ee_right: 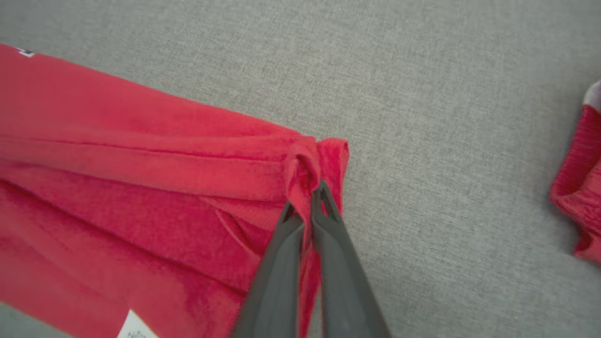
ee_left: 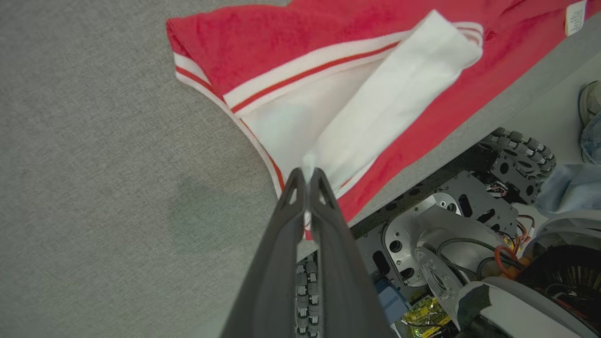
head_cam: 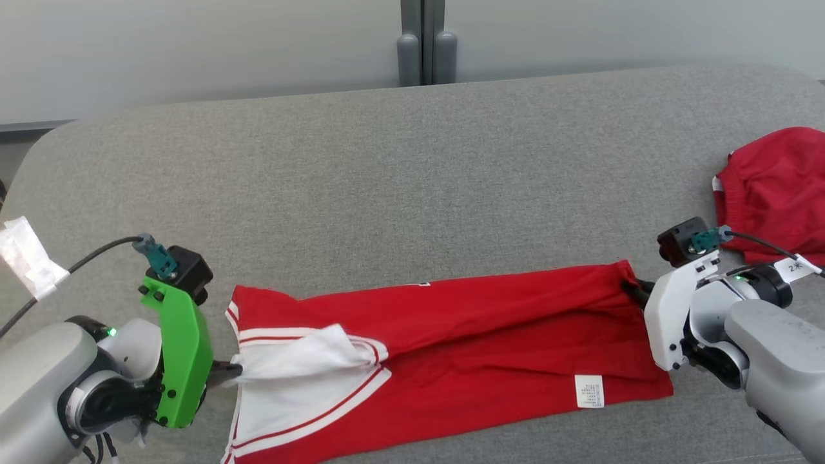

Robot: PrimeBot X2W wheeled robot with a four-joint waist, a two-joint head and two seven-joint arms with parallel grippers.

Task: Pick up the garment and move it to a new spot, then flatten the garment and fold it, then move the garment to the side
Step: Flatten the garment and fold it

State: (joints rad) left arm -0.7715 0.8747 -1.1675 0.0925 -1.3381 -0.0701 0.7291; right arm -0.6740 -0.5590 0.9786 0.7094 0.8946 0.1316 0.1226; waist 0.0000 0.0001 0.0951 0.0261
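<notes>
L tool = left tool (ee_left: 307,172): clamped on white inner fold of garment (head_cam: 464,335), red w/ white striped trim, at its trim end. R tool = right tool (ee_right: 312,188): pinched shut on bunched red corner at opp. end. Garment stretched btwn both tools, lying on grey bench (head_cam: 387,180), along edge nearest me. White label (head_cam: 589,391) on cloth just inboard of right tool, my side. Second red cloth (head_cam: 780,187) beyond right tool, outboard, apart from garment. Below left tool, past bench edge: wheeled base (ee_left: 469,220).
</notes>
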